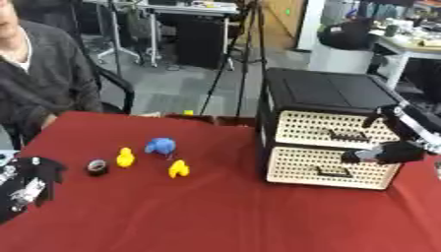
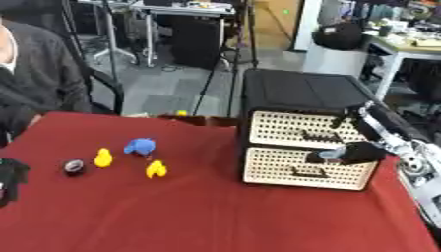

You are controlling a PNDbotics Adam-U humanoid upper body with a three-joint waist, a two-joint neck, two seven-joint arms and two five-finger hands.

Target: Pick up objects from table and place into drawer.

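A: We see both drawers (image 1: 331,155) shut at the tabletop's (image 1: 215,216) right edge; nothing is stowed yet.

B: We note two yellow ducks (image 1: 126,158), a blue toy (image 1: 160,145) and a dark roll (image 1: 97,167) left of centre. The right hand (image 1: 388,152), fingers open, empty, hovers before the drawer fronts. The left hand (image 1: 26,189) rests open at the tabletop's left edge.

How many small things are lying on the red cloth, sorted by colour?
Yellow: 2, one left of the other
Blue: 1
Black: 1
Total: 4
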